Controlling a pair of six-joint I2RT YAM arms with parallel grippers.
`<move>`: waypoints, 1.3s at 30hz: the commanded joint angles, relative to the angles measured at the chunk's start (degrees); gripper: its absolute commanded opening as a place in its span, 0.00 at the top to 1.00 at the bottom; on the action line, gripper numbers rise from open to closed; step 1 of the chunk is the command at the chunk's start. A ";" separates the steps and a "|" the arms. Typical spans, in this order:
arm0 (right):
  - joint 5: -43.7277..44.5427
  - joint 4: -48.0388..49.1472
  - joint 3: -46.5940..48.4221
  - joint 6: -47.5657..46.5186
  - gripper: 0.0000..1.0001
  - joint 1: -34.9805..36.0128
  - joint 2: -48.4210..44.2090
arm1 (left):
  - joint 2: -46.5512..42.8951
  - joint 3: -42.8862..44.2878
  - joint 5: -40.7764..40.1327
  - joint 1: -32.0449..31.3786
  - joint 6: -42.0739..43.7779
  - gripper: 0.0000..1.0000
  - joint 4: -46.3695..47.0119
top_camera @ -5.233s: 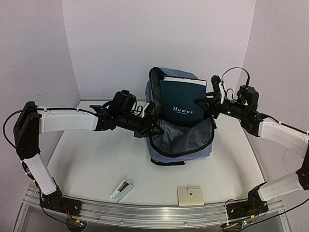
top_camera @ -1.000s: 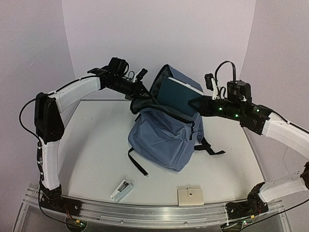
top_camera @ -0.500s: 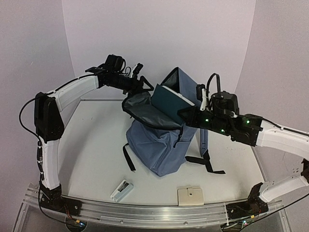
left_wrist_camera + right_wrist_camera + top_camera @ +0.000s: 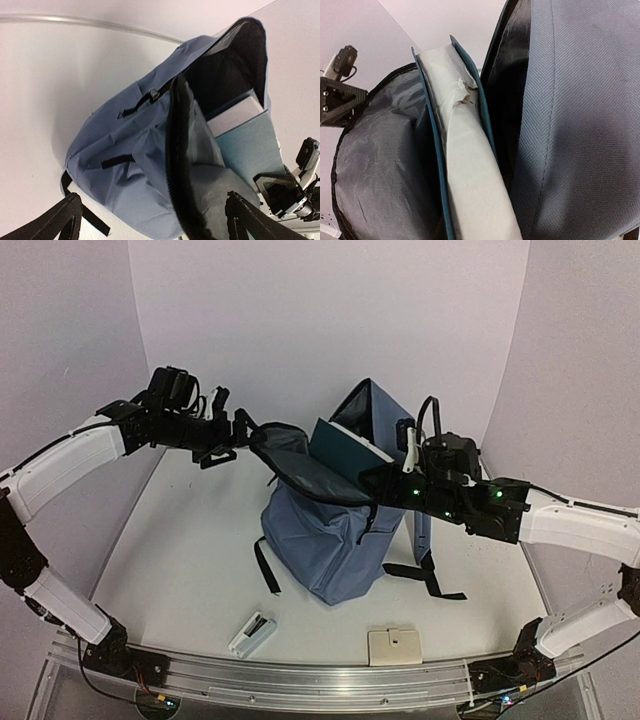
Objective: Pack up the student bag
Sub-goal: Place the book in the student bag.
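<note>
Top external view first: where was the student bag [image 4: 335,540]?

Upright on the desk [image 4: 170,560], about its middle and toward the far edge, leaning a little left. The main compartment gaped, its black-lined front flap [image 4: 300,465] drooping forward. A teal hardcover book [image 4: 345,445] stood inside with its top corner poking out.

And the left gripper [image 4: 230,435]?

Jaws spread wide, raised off the desk just left of that flap, touching nothing. Its wrist camera looked between the two black fingers [image 4: 62,220] onto the bag's front.

The right gripper [image 4: 382,478]?

Holding the book by its edge, at the right rim of the opening. I couldn't tell whether it pinched fabric. Its own camera showed the book's white page block [image 4: 470,165] and blue cloth close up.

Anything else on the desk?

A small white object [image 4: 252,633] and a beige square block [image 4: 395,646], both near the front edge, well apart from the bag. Black straps [image 4: 268,578] trailed at the bag's base.
</note>
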 commanded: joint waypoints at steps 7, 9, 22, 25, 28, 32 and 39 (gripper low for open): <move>-0.42 3.72 7.08 1.78 1.00 2.94 5.45 | -2.30 -9.34 15.27 -3.11 -13.67 0.00 21.33; 0.38 2.01 8.31 1.91 1.00 3.58 6.89 | -0.96 -9.07 17.38 -3.39 -14.42 0.06 23.35; 8.96 -7.27 11.01 0.57 0.52 4.21 6.44 | -5.16 -7.38 15.21 -3.53 -10.93 1.00 24.26; 5.80 -7.04 11.87 -1.93 0.34 4.29 2.55 | -4.52 -8.04 15.10 -3.55 -11.15 1.00 24.15; 3.91 -6.98 10.95 -3.48 0.30 4.29 -1.77 | -3.96 -8.67 14.99 -3.55 -11.60 1.00 24.78; 2.41 -6.61 6.07 -5.38 0.30 4.61 -6.46 | -3.17 -8.72 14.92 -3.57 -12.00 1.00 26.08; 0.83 -3.06 -4.82 0.81 0.46 7.89 -10.41 | -1.71 -7.17 15.31 -3.55 -12.28 1.00 27.11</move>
